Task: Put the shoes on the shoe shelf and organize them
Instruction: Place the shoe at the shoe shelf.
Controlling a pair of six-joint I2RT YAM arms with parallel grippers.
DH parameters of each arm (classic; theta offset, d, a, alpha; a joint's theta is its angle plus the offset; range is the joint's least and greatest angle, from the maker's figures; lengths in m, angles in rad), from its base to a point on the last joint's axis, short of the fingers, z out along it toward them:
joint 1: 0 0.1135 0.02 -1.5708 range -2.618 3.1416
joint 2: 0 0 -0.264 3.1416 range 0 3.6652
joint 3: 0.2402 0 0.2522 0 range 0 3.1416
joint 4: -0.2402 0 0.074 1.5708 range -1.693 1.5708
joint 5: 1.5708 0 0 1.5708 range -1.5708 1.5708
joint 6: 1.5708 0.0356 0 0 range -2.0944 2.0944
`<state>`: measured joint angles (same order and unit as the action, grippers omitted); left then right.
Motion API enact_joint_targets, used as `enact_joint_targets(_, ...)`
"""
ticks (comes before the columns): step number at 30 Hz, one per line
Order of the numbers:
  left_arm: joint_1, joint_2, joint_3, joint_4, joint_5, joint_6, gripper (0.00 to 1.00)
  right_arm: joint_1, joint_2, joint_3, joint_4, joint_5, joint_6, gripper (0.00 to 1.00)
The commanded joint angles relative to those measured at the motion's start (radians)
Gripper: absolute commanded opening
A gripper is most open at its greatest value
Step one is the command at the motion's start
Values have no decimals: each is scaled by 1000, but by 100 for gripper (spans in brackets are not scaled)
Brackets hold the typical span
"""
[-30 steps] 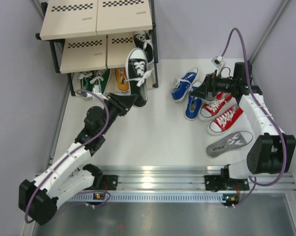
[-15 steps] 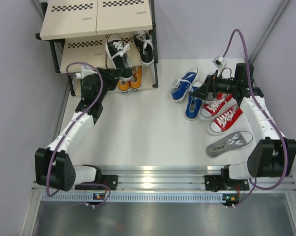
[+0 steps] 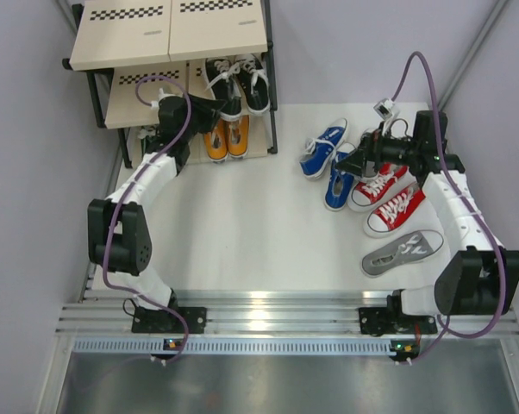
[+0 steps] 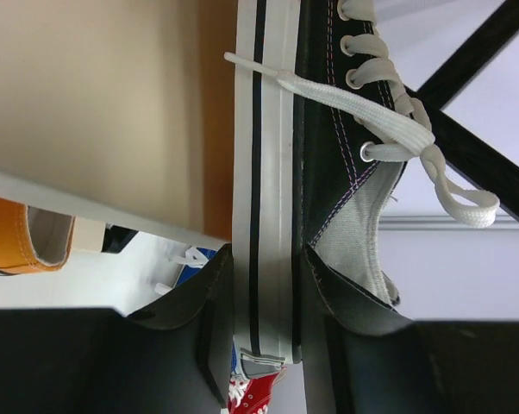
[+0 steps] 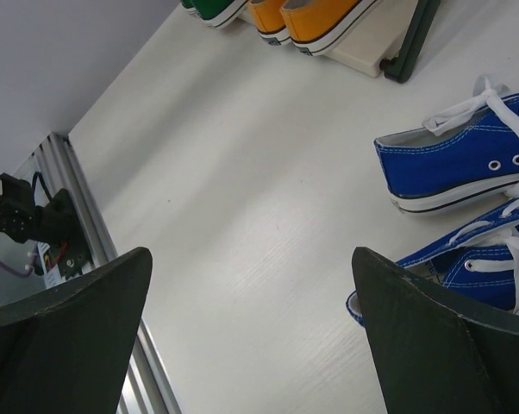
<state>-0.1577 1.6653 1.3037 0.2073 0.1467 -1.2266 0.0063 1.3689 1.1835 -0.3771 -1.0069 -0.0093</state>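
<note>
The shoe shelf stands at the back left. My left gripper is shut on the heel of a black shoe, holding it on the middle tier beside the other black shoe. The left wrist view shows my jaws clamped on its white sole against the beige board. Two orange shoes sit on the bottom tier; green shoes are mostly hidden. My right gripper is open and empty above the two blue shoes.
Two red shoes lie right of the blue pair, and one grey shoe lies nearer the front right. The shelf's black frame post stands by the black shoes. Grey walls close both sides.
My left arm has moved back and carried the black shoe from in front of the shelf onto the middle tier, beside the other black shoe. The right arm has barely moved.
</note>
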Motion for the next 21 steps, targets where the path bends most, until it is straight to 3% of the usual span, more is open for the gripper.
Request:
enact_joint_targets(1, 7, 10, 104, 92, 36, -17, 0, 3, -44, -4, 1, 2, -35, 100)
enact_joint_targets(6, 23, 36, 131, 30, 54, -33, 4, 3, -42, -5, 3, 4, -32, 99)
enact_joint_targets(7, 26, 40, 131, 26, 71, -40, 13, 3, -41, -5, 4, 4, -32, 99)
enact_joint_targets(11, 38, 47, 129, 7, 99, -56, 32, 3, -41, -5, 7, 4, -32, 99)
enact_joint_targets(14, 38, 36, 131, -11, 109, -53, 51, 3, -40, -5, 10, 4, -32, 99)
enact_joint_targets(15, 38, 33, 134, -19, 111, -47, 62, 3, -36, -4, 9, 4, -31, 100)
enact_joint_targets(21, 40, -35, 175, -199, 59, 41, 98, 3, -28, 11, -8, 4, -40, 99)
